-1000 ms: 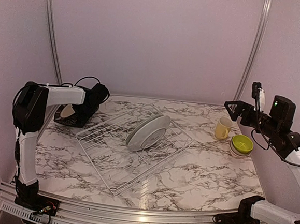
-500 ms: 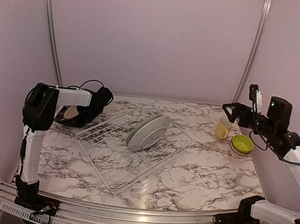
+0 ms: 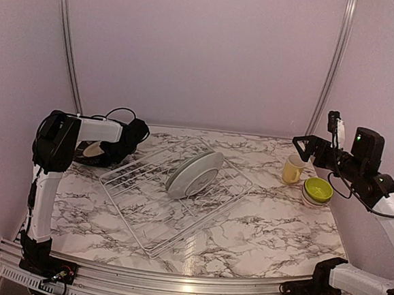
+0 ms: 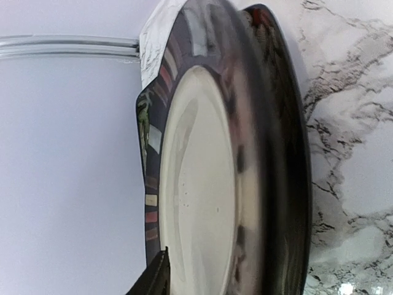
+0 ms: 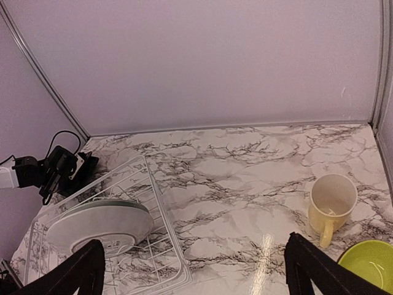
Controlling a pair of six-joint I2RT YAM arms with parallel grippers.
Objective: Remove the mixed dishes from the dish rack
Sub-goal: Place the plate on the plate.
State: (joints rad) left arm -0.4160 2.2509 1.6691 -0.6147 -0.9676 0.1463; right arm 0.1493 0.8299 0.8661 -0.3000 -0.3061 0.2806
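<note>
The white wire dish rack (image 3: 152, 216) lies at mid-table, and whitish round plates (image 3: 195, 173) lean on edge inside it. My left gripper (image 3: 107, 150) is at the back left, right against a stack of black squarish plates (image 3: 86, 155). In the left wrist view a black plate with a cream centre (image 4: 202, 184) fills the frame. One finger (image 4: 155, 275) touches its rim and the other is hidden. My right gripper (image 5: 198, 270) hangs open and empty, high above the table's right side. A pale yellow mug (image 3: 293, 169) and a lime-green bowl (image 3: 318, 189) stand on the table at the right.
The lime-green bowl sits on top of another bowl (image 3: 310, 200). Metal posts (image 3: 68, 48) and purple walls close in the back and sides. The black plates lie close to the left wall. An aluminium rail (image 3: 173, 282) runs along the near edge.
The left arm has come down a little and the black plate's cream face has sunk lower onto the stack. The right arm has hardly moved.
</note>
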